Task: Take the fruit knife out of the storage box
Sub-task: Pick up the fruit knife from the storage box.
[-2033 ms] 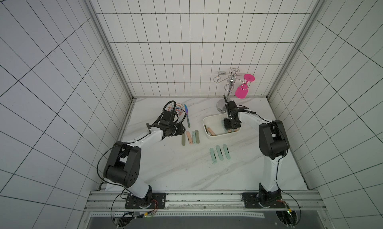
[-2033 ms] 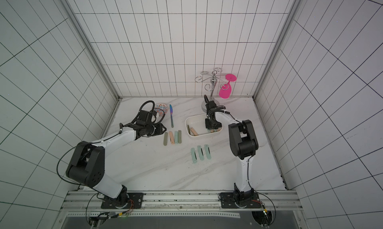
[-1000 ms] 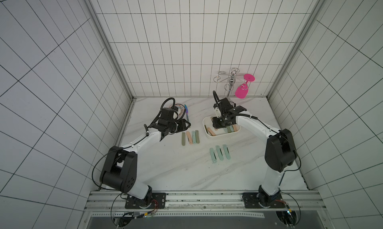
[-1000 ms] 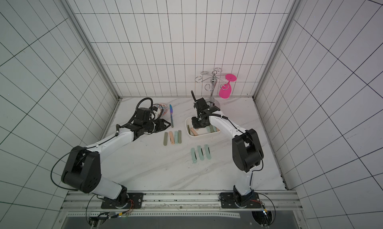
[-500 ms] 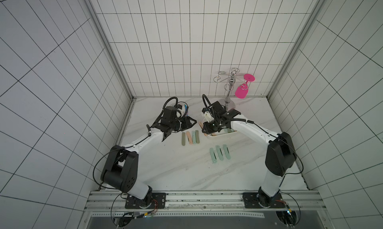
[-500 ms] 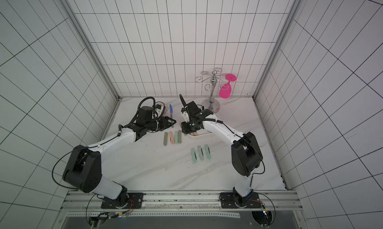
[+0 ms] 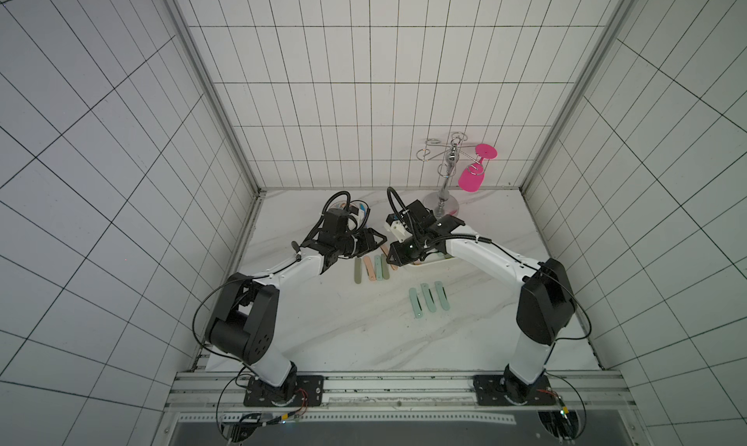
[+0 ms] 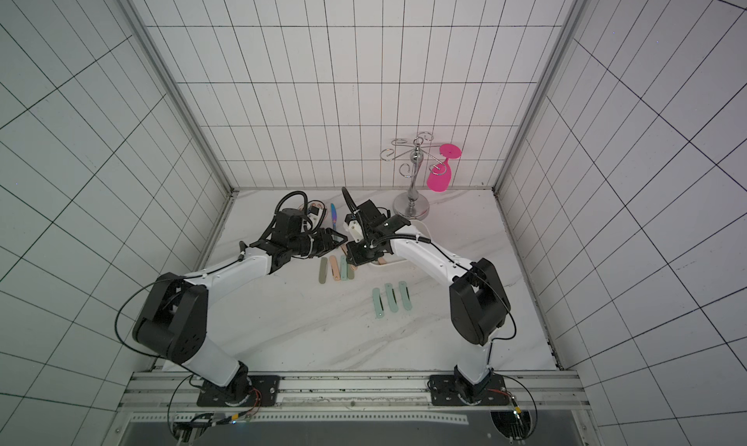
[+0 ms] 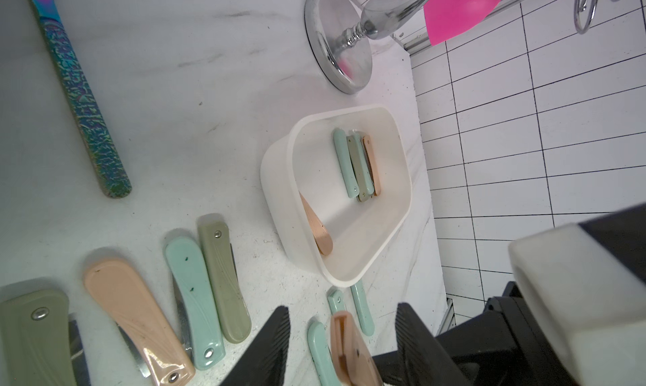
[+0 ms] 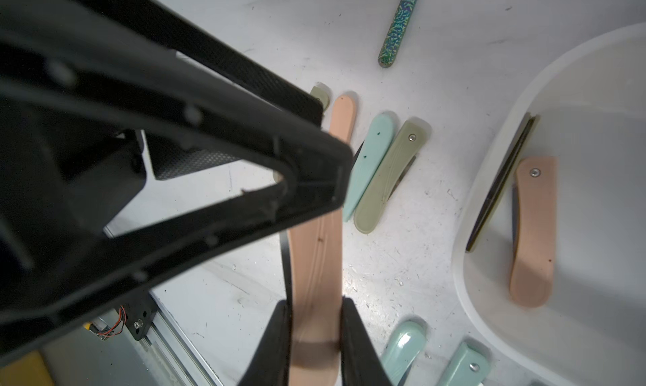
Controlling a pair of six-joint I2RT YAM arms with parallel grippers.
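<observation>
Near edge of the counter (image 7: 364,335): three mint folding knives (image 7: 428,300) lie side by side. Further in, a row of four (image 7: 370,268) lies parallel.

Between that row and the storage box (image 9: 276,192), the right end effector (image 10: 314,307) pinches a folded peach fruit knife (image 10: 314,255) by one end. It is clear of the rim, over bare counter. The left end effector (image 9: 341,314) is spread, one finger either side of the same knife; I cannot tell whether they touch it.

In the box: a stack of four (image 9: 356,164) and a lone peach one (image 9: 316,227). Far edge: goblet rack (image 7: 438,200) and iridescent handle (image 9: 80,97).

Judgement: this is a handover or a set-down beside the row. I would release the right pinch only once the left has closed squarely across the handle or the knife lies flat. Move slowly, since the linkages crowd each other.
</observation>
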